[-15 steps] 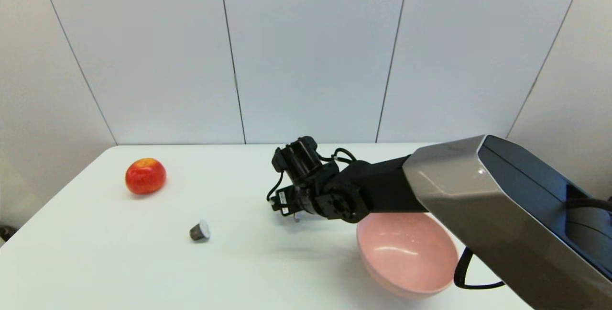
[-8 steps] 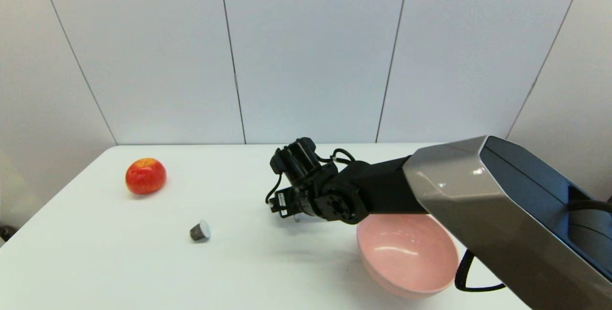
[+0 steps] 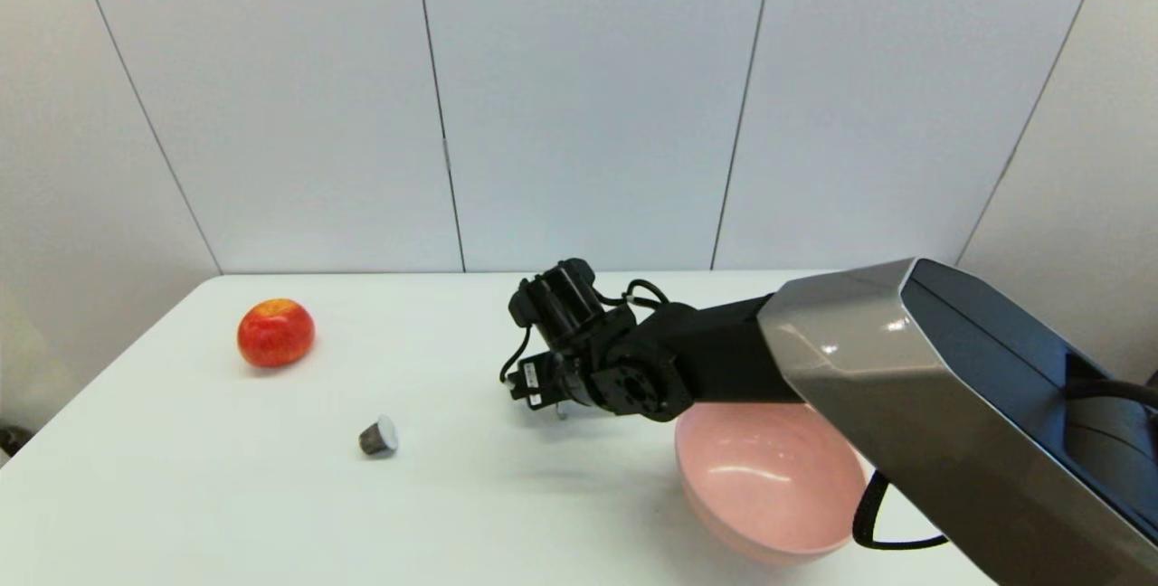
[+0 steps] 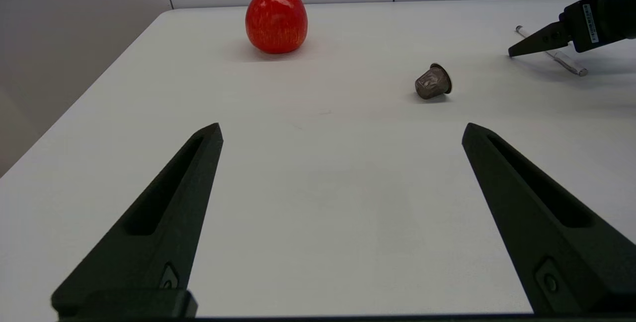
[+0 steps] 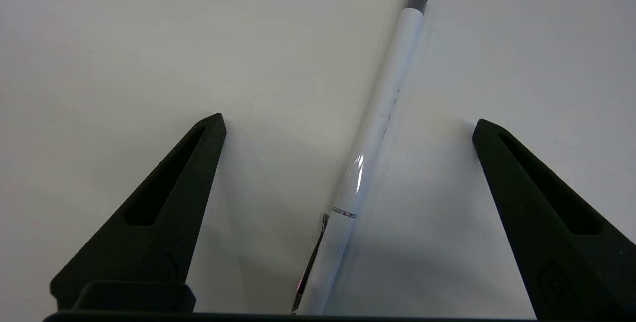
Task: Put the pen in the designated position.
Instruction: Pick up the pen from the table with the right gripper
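Nearest the camera in the right wrist view, the right gripper (image 5: 348, 123) hangs over the table with its two black fingers spread wide and nothing between them but the slim white pen with a dark tip (image 5: 370, 133). The pen lies flat on the white tabletop (image 5: 99, 39), its long axis running from the frame's bottom centre toward the upper right, roughly along the fingers and not across them. My judgement: no wrist turn need precede closing. The left gripper (image 4: 343, 130), open, sits parked well away.

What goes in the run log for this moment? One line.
right gripper: open, above pen | pen: flat on table | left gripper: open, idle
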Robot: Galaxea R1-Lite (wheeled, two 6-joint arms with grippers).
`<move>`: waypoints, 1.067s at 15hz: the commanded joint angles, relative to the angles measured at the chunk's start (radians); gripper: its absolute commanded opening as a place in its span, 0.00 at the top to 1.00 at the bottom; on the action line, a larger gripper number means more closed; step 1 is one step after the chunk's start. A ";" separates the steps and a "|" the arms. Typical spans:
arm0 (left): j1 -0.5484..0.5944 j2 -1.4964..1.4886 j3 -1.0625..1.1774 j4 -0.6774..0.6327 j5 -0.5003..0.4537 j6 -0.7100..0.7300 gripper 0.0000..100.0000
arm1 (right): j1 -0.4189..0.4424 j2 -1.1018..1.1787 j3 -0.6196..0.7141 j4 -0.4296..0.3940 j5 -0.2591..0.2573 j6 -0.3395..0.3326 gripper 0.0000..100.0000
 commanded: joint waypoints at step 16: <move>0.000 0.001 0.000 -0.001 -0.002 0.000 0.00 | -0.004 0.008 -0.020 -0.006 -0.011 -0.001 1.00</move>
